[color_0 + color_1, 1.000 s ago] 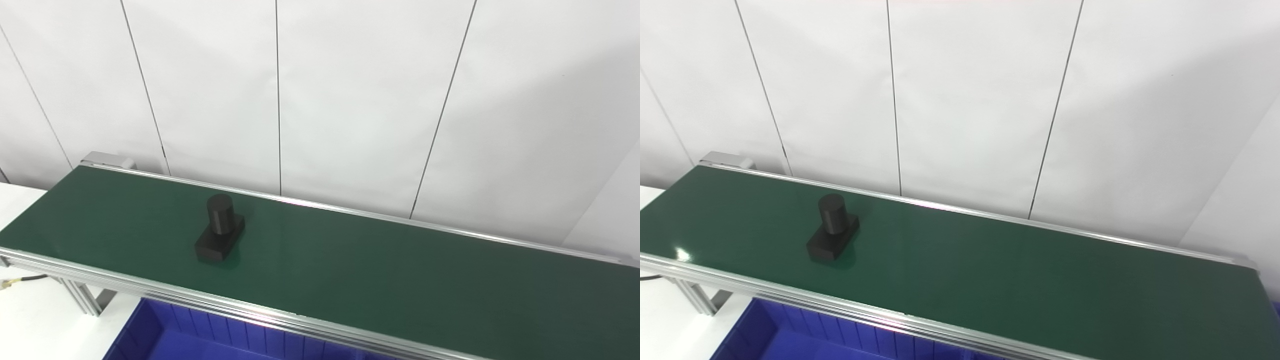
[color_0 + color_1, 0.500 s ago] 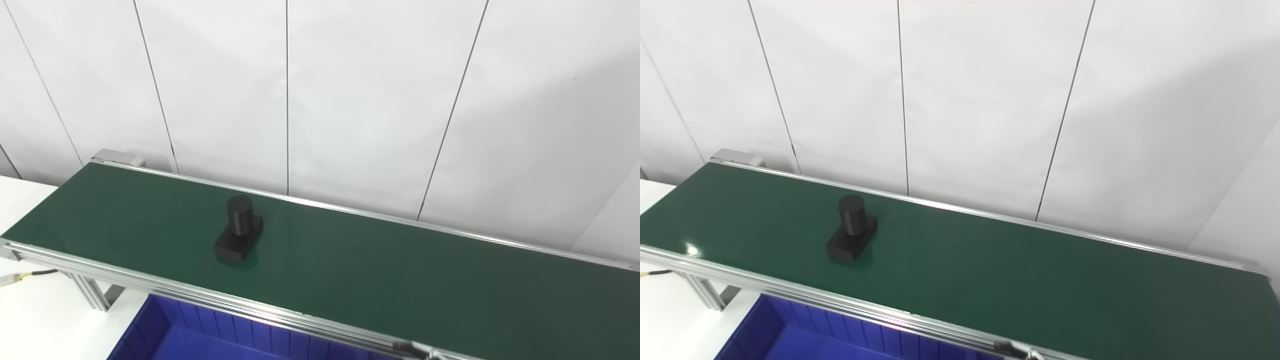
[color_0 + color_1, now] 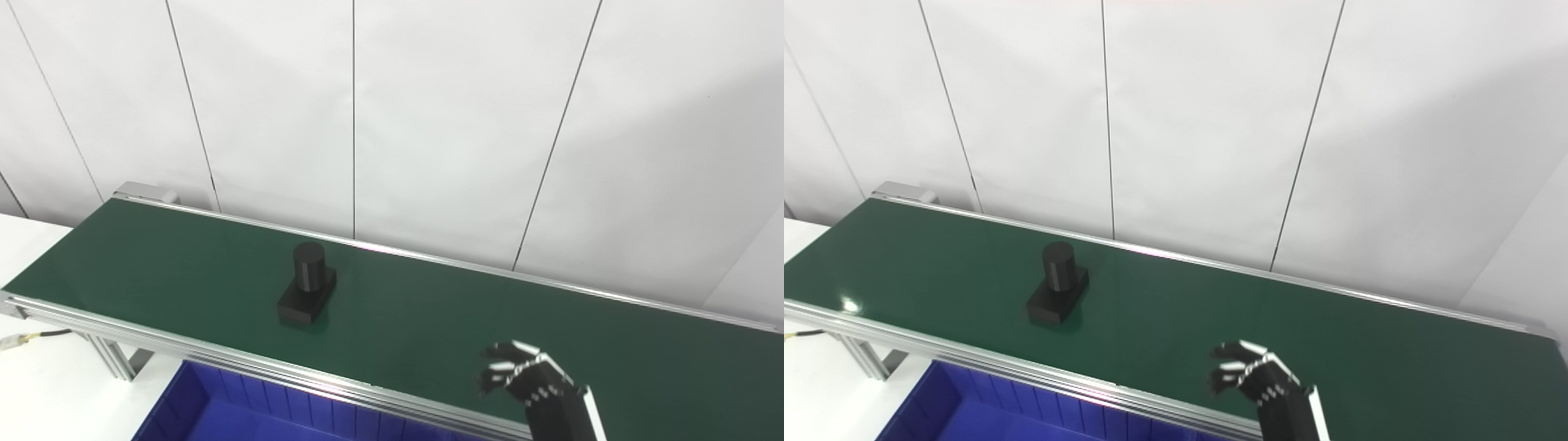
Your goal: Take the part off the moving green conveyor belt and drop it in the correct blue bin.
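A black part (image 3: 306, 283), an upright cylinder on a rectangular base, stands on the green conveyor belt (image 3: 429, 318) left of centre; it also shows in the right eye view (image 3: 1058, 285). My right hand (image 3: 527, 380) rises from the bottom edge over the belt's near side, well to the right of the part. Its fingers are apart and curled, and it holds nothing. It also shows in the right eye view (image 3: 1255, 376). A blue bin (image 3: 233, 410) sits below the belt's near rail at the lower left. My left hand is out of view.
The belt has aluminium rails (image 3: 257, 367) along both long sides. A white panelled wall (image 3: 392, 122) stands close behind it. A white table surface (image 3: 43, 386) with a cable lies at the lower left under the belt's frame legs (image 3: 113, 361).
My right hand has come up into view from the bottom edge over the belt. The part has moved a little to the right along the belt. The camera also shifted slightly.
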Tool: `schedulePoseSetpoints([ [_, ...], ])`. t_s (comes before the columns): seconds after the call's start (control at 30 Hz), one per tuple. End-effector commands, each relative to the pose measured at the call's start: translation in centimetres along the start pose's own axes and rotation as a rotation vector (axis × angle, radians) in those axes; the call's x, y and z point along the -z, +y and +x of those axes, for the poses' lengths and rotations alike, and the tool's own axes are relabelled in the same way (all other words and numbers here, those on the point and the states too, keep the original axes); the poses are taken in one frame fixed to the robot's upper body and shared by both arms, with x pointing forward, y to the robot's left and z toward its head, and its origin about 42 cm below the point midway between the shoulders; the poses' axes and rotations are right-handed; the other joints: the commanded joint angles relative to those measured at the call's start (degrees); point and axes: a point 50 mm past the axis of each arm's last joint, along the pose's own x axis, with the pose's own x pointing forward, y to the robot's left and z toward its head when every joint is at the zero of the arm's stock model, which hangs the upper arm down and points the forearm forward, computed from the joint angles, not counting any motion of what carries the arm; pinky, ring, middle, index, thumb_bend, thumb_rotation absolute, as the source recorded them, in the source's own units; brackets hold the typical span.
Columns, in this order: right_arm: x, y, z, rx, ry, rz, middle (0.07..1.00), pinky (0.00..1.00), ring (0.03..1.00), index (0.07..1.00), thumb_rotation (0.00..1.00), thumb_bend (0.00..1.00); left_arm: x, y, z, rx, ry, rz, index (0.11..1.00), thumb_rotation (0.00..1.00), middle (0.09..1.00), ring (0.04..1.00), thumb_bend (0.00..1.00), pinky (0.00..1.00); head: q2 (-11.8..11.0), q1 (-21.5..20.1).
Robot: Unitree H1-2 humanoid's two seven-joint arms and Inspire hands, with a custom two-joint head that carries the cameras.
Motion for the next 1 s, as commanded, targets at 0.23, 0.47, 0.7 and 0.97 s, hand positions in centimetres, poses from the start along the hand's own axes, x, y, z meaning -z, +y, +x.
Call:
schedulePoseSetpoints([
  [0.23, 1.1, -1.5, 5.3, -0.019, -0.024, -0.089, 0.733, 0.51, 0.63, 0.729, 0.13, 0.99, -0.8, 0.0, 1.2, -0.005, -0.051, -0.008, 0.601, 0.14, 0.611, 0.605, 0.96, 0.57, -0.4, 0.0],
  [0.47, 3.2, -3.0, 8.3, -0.016, 0.013, -0.107, 0.812, 0.62, 0.732, 0.791, 0.14, 0.93, -0.9, 0.1, 1.1, -0.007, -0.051, -0.018, 0.602, 0.14, 0.612, 0.611, 0.96, 0.58, -0.6, -0.2],
  [0.7, 3.8, -3.4, 11.6, -0.036, 0.034, -0.142, 0.882, 0.66, 0.762, 0.815, 0.19, 0.95, -0.9, -0.1, 1.3, -0.009, -0.053, -0.015, 0.6, 0.14, 0.608, 0.605, 0.96, 0.57, -0.7, -0.3],
  [0.97, 4.5, -3.9, 15.3, -0.042, 0.078, -0.174, 0.917, 0.69, 0.786, 0.824, 0.19, 1.0, -1.0, -0.3, 1.2, -0.006, -0.056, -0.015, 0.601, 0.14, 0.606, 0.603, 0.95, 0.57, -0.7, -0.6],
])
